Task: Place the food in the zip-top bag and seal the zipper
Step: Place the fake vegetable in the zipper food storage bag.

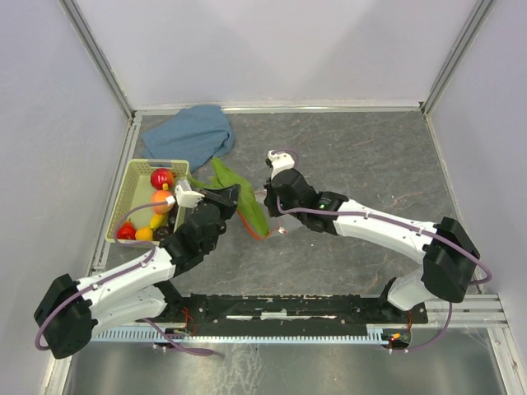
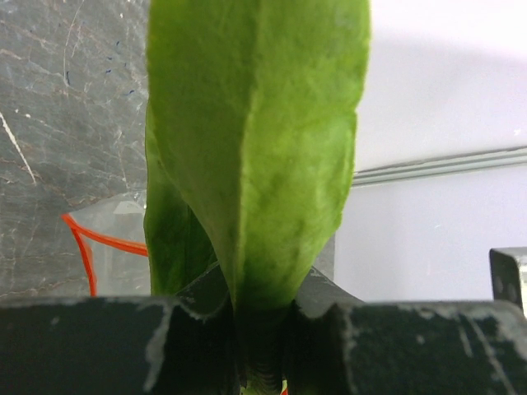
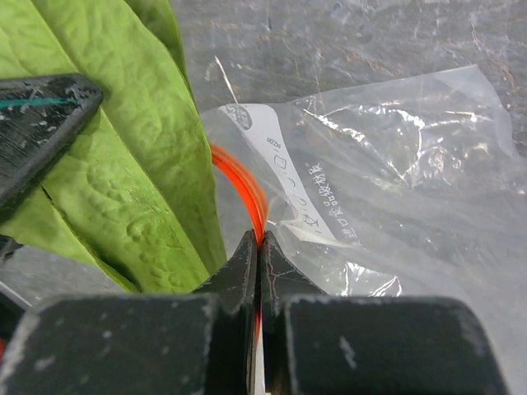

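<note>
Grey marbled table (image 1: 354, 156), white walls all round. The right claw (image 3: 259, 247) is pinched tight on the zipper (image 3: 243, 185), holding the bag (image 3: 395, 189) by its mouth. Just left of the bag, the left claw (image 2: 259, 317) clamps the leaf (image 2: 255, 164) by its stem. The long blade runs past the mouth; whether it's inside, I can't tell. The other food sits in the basket (image 1: 132, 185), well left of the bag.

The left gripper (image 1: 234, 197) and right gripper (image 1: 263, 201) meet at a long green leaf (image 1: 251, 212). A red-orange zipper (image 1: 265, 236) peeks beneath it. Toy fruits (image 1: 162, 178) fill the pale green basket (image 1: 123, 193), with a blue cloth (image 1: 191, 132) behind.
</note>
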Controlling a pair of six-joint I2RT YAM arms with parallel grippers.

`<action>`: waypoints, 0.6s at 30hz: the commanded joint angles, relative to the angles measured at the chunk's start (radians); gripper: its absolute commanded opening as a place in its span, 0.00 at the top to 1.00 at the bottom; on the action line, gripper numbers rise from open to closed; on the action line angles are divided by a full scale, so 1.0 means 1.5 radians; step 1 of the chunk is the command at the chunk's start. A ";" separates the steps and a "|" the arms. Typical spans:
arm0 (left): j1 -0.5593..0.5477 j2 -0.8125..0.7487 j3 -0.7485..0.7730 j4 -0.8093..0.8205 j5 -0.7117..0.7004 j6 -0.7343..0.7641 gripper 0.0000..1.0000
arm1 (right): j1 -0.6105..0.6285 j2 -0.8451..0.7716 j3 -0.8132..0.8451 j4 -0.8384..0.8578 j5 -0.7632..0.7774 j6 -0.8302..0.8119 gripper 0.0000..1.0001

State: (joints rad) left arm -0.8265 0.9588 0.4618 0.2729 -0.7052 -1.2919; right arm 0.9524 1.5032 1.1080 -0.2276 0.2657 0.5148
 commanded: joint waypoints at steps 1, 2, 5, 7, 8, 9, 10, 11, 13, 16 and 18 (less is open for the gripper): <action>-0.002 -0.040 0.014 0.052 -0.063 -0.008 0.97 | -0.004 -0.050 -0.002 0.103 -0.014 0.059 0.98; -0.002 -0.045 0.011 0.065 -0.069 0.004 0.97 | -0.003 -0.055 -0.001 0.107 -0.017 0.066 0.98; -0.002 -0.049 0.004 0.108 -0.083 0.040 0.97 | -0.003 -0.067 -0.001 0.123 -0.023 0.088 0.98; -0.002 -0.056 0.001 0.128 -0.101 0.067 0.97 | -0.004 -0.073 -0.003 0.133 -0.026 0.102 0.98; -0.002 -0.062 -0.003 0.149 -0.107 0.081 0.97 | -0.005 -0.074 -0.004 0.136 -0.030 0.109 0.98; -0.002 -0.067 -0.008 0.174 -0.110 0.103 0.97 | -0.004 -0.074 -0.004 0.139 -0.035 0.115 0.98; -0.003 -0.071 -0.012 0.197 -0.112 0.120 0.97 | -0.004 -0.074 -0.003 0.140 -0.039 0.122 0.98; -0.002 -0.073 -0.013 0.206 -0.112 0.131 0.97 | -0.004 -0.075 -0.004 0.143 -0.043 0.130 0.98; -0.002 -0.068 -0.014 0.210 -0.105 0.141 0.97 | -0.005 -0.079 -0.010 0.155 -0.047 0.145 0.98; -0.006 -0.052 -0.021 0.220 -0.085 0.146 0.97 | -0.005 -0.080 -0.012 0.171 -0.047 0.155 0.98; -0.013 -0.036 -0.025 0.222 -0.083 0.152 0.97 | -0.008 -0.079 -0.008 0.174 -0.048 0.158 0.98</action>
State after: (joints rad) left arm -0.8272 0.8753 0.4366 0.5220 -0.8101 -1.1481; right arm 0.9466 1.4185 1.0893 -0.0509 0.2100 0.7113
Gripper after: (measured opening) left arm 0.211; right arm 0.024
